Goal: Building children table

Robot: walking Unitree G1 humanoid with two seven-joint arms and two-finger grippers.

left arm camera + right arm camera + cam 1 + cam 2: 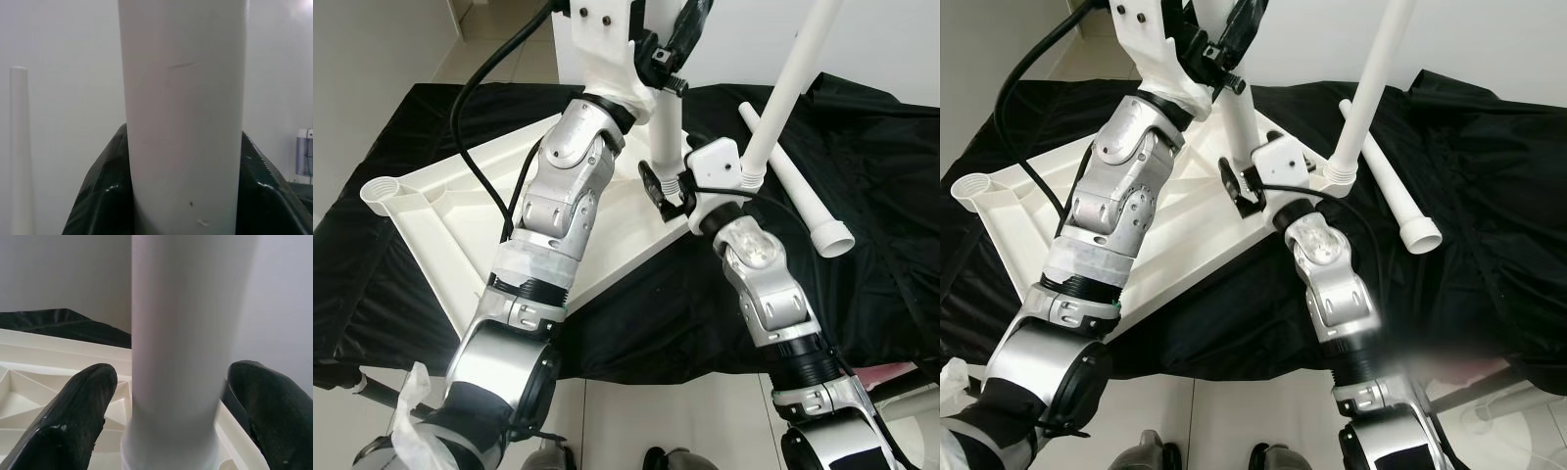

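Note:
An upside-down white table top (440, 215) lies on a black cloth. A white table leg (666, 122) is held upright in the air above it. My left gripper (674, 54) is raised high and shut on this leg, which looms close in the left wrist view (183, 112). My right gripper (662, 191) is low at the leg's base. It is open, one black finger (78, 416) on each side of the leg (181, 333), above the socket. A second leg (793, 88) stands upright in the right corner. A third leg (800, 191) lies loose on the cloth.
The black cloth (881, 166) covers the work surface. An open corner socket (382, 191) sits at the table top's left end. Pale floor tiles (636, 421) run along the near edge, by my feet. A black cable (475, 88) loops over the left arm.

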